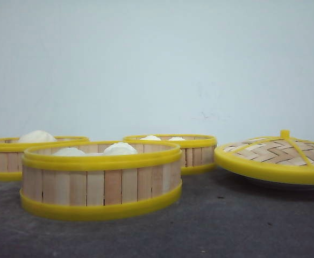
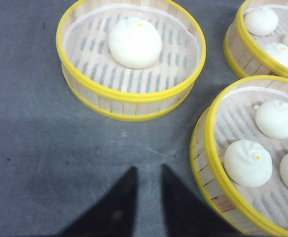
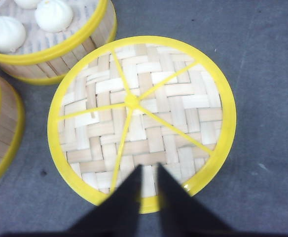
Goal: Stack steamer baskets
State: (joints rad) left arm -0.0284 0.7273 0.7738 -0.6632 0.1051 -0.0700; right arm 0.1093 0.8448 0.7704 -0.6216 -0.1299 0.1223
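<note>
While all three baskets (image 1: pixel 100 180) are sitting apart beside the lid (image 1: pixel 275 156), stacking is pending; left gripper (image 2: pixel 148 185) and right gripper (image 3: pixel 149 182) are hovering nearly closed, holding nothing.

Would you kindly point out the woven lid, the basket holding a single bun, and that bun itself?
woven lid (image 3: pixel 134 101), right wrist view, on its yellow centre knob.
single-bun basket (image 2: pixel 129 95), left wrist view, on its near yellow rim.
bun (image 2: pixel 134 43), left wrist view, on its top.
</note>
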